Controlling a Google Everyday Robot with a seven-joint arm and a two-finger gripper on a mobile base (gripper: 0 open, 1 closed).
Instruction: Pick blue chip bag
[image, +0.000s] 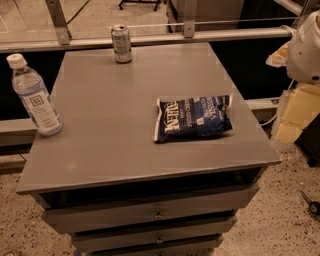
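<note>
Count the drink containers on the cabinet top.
2. A soda can stands at the back edge; a water bottle stands at the left edge. The cabinet top shows fully, so none seems hidden. The gripper is in view at the right edge.

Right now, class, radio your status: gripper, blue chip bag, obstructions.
Gripper open, in view at the right edge; white robot part at upper right. Blue chip bag flat on grey table, right of centre. Soda can, water bottle stand apart from it.

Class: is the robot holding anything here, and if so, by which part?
Nothing is seen held. The blue chip bag lies flat on the table, untouched; the gripper is open and empty at the right edge.
</note>
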